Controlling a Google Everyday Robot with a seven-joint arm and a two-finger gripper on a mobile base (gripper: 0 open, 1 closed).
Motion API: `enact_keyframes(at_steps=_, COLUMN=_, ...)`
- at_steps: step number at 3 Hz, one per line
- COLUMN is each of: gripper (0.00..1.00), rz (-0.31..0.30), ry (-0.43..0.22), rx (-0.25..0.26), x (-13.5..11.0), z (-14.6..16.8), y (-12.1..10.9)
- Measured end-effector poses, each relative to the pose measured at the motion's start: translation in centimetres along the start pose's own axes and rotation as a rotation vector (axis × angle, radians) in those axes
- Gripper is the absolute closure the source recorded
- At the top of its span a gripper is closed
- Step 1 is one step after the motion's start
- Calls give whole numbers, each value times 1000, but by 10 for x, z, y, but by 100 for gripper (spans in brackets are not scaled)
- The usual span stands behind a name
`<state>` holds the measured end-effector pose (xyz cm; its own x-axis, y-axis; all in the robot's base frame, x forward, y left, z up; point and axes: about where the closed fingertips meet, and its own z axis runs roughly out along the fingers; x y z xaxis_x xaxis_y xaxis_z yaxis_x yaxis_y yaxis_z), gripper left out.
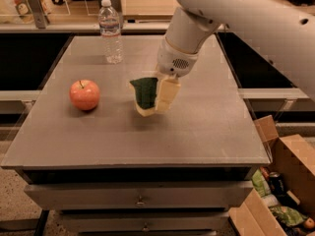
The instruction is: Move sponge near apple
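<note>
My gripper (158, 101) hangs to the right of the apple (84, 94), level with it and well apart. Its fingers point down and are clamped on the sponge (143, 92), which they hold on edge. My wrist (178, 58) sits above the gripper, and my white arm (246, 14) slants up and away to the apple's far right.

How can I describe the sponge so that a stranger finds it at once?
Look at the grey table, near its middle, right of the apple and in front of the bottle. There the claw, under the white arm, is shut on the sponge. It alone is dark green over pale yellow.
</note>
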<state>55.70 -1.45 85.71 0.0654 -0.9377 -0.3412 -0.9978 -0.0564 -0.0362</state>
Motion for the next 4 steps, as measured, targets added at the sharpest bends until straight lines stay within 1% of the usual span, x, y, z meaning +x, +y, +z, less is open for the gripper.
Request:
enact_keyframes(at_steps=1, gripper=100, rz=-37, ry=-10, rx=-15, x=-21, z=12, y=-6)
enact_keyframes(at_steps=2, gripper=82, rz=-68, ry=-18, rx=-27, x=-40, z=22, y=-13)
enact_keyframes(at_steps=4, gripper=36, rz=-99, ry=-27, rx=-39, x=-64, z=38, y=-22)
